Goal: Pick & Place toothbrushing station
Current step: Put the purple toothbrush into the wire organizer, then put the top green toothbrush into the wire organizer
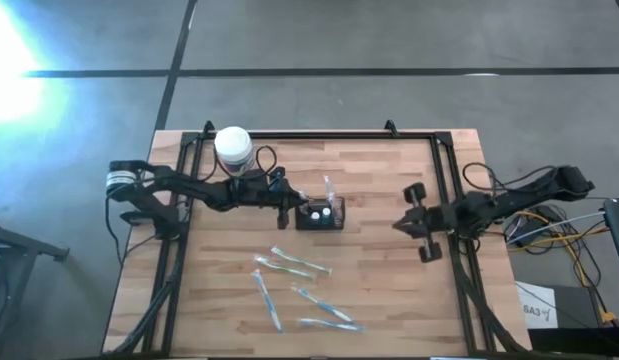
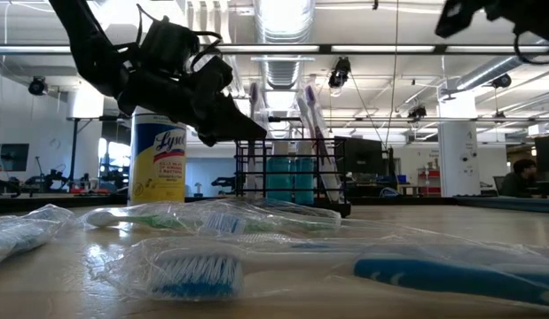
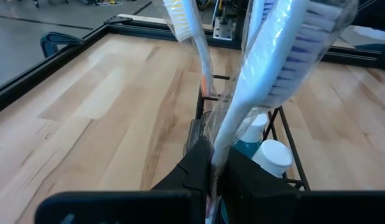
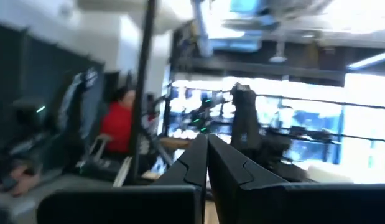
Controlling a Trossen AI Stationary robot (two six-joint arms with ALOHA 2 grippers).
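Toothbrushing station (image 1: 320, 216): a small black wire-sided holder standing upright near the middle of the wooden worktop (image 1: 389, 290), slightly toward the far edge. In the low view (image 2: 292, 177) its slotted sides show teal bottles inside, and bagged toothbrushes rise out of its top.

Left pincer (image 1: 292, 207): reaches in from the left and sits at the station's left side. In the left wrist view (image 3: 212, 171) its two dark fingers are pressed together on the lower stem of a wrapped toothbrush (image 3: 267, 81) that stands tilted in the station.

Other brush in the station: a second toothbrush (image 3: 191, 37) stands just beside the gripped one, leaning the other way, with a white-capped bottle (image 3: 272, 155) below.

Right pincer (image 1: 421, 222): held near the worktop's right rail, well apart from the station. In the right wrist view (image 4: 208, 163) its fingers meet with nothing between them, pointed toward the room.

Loose toothbrushes (image 1: 299, 263): several in clear wrappers lie scattered flat on the near half of the worktop, apart from the station.

Wipes canister (image 1: 233, 146): white-lidded and yellow-bodied, upright near the far left corner, behind the left arm.

Background: a person in a red top (image 4: 119, 127) is seated in the room beyond.
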